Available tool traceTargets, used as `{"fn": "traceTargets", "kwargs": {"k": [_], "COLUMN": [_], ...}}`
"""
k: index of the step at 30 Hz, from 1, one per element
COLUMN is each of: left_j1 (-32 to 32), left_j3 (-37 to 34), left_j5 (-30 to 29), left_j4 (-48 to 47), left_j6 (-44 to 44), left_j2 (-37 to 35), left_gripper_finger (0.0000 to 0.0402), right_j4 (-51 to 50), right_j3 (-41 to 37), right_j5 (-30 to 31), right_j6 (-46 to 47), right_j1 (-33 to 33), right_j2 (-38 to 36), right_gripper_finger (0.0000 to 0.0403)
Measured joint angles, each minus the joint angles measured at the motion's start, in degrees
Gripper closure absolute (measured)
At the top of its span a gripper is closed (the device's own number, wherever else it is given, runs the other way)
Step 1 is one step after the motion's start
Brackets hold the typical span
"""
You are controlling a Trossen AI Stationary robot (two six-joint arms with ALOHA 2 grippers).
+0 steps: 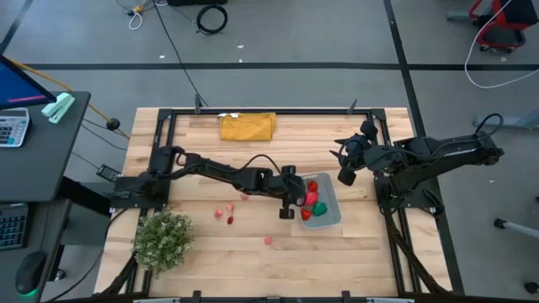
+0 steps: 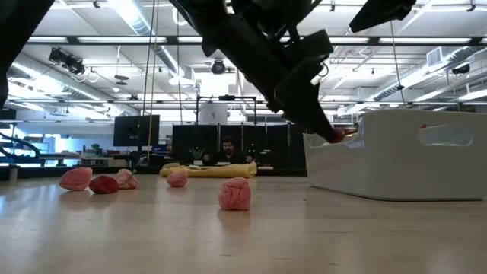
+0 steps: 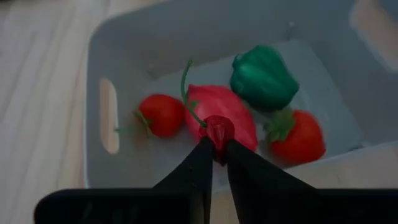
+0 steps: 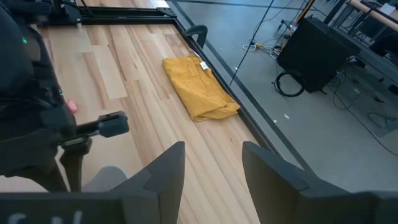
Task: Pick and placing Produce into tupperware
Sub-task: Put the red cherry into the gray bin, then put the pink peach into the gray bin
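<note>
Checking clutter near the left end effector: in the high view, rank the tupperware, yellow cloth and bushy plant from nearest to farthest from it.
1. tupperware, directly beside the left end effector, on its right.
2. yellow cloth, at the table's far edge.
3. bushy plant, near-left corner.

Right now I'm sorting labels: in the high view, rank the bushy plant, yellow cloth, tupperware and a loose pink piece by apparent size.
1. Bushy plant
2. Yellow cloth and tupperware: look too alike to rank, and the left arm covers part of the tupperware
3. Loose pink piece

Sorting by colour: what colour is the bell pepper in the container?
Green; the bell pepper shows best in the left wrist view.
</note>
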Motion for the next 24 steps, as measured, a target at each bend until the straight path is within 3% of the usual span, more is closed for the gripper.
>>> {"fn": "traceTargets", "kwargs": {"k": [13, 21, 24], "left_j1": [1.23, 0.73, -0.25], "left_j3": [-0.04, -0.08, -0.08], "left_j5": [-0.41, -11.92, -15.54], "left_j4": [1.23, -2.16, -9.19], "left_j6": [1.89, 8.46, 8.46], "left_j2": [0.08, -1.59, -4.8], "left_gripper_finger": [0.0269, 0.023, 0.0229], "right_j4": [0.01, 0.01, 0.01], "right_j3": [0.0, 0.0, 0.0], "right_j5": [0.0, 0.0, 0.02], "right_j6": [0.07, 0.07, 0.07], "right_j1": [-0.02, -0.02, -0.02], "right_j2": [0.0, 0.0, 0.0], "right_gripper_finger": [0.0234, 0.0234, 0.0234]}}
